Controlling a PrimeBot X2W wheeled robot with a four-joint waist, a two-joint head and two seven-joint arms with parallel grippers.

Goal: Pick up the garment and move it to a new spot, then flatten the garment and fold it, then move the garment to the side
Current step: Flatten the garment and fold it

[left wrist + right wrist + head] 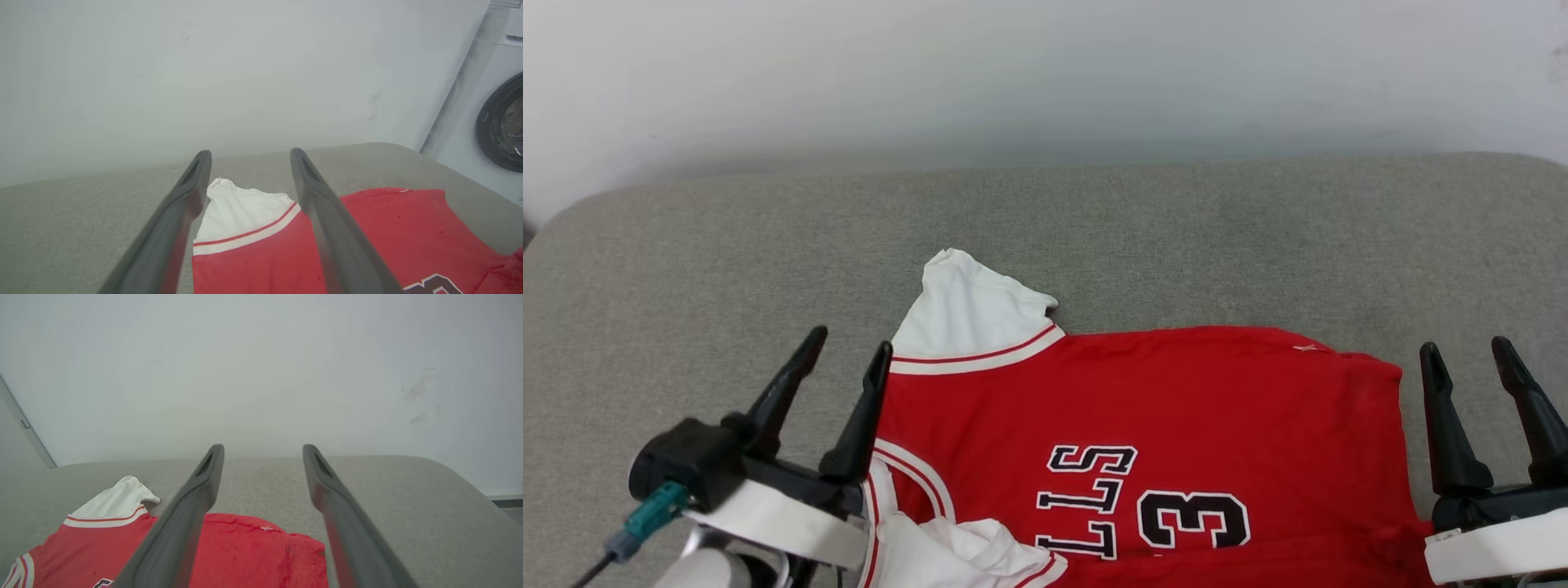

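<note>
- Jersey shirt [1143, 408], red with white short sleeves, lies spread flat on grey fabric surface [1094, 220].
- Left hand [849, 339] by its collar end, right hand [1463, 345] by its hem: fingers apart, pointing forward, empty.

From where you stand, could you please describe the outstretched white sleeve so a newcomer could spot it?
On the grey fabric surface lies a red jersey with black lettering. Its white short sleeve with red-striped trim juts from the far edge, just beyond the left gripper. Unlike the crumpled near sleeve, it lies flat.
</note>
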